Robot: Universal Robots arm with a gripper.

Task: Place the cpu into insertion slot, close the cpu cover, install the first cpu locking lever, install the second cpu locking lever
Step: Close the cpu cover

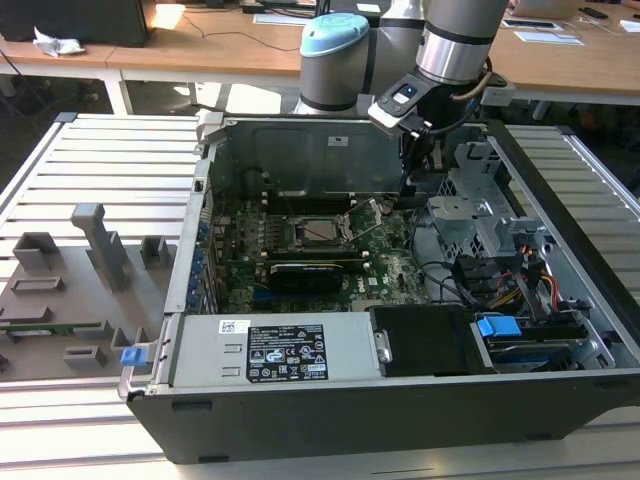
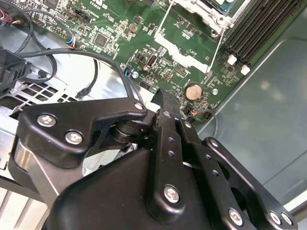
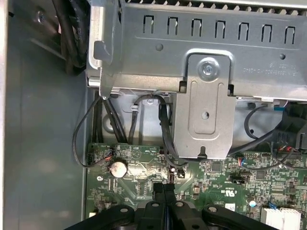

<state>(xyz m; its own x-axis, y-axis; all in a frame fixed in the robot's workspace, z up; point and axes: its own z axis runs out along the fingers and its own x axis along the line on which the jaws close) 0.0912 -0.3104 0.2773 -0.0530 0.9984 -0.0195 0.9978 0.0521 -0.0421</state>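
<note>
The insertion slot [image 1: 322, 231] sits mid-motherboard in the open computer case, with the silver-grey cpu [image 1: 323, 230] lying in it. Part of the socket's silver frame [image 2: 207, 13] shows in the second wrist view. Two thin silver locking levers [image 2: 161, 23] [image 2: 215, 52] stick out from it over the green board, unlatched. My gripper [image 1: 408, 185] hangs to the exterior view's right of the slot, near the case's back wall. It is shut with nothing between its black fingers [image 3: 164, 191] [image 2: 164, 103], which hover just above the board.
A coin cell [image 3: 117, 167] and black cables lie on the board close to the fingertips. A grey metal drive cage [image 3: 204, 105] [image 1: 470, 215] stands beside them. The labelled power supply [image 1: 285, 350] fills the case front. A grey fixture board [image 1: 60, 290] lies outside, at the exterior view's left.
</note>
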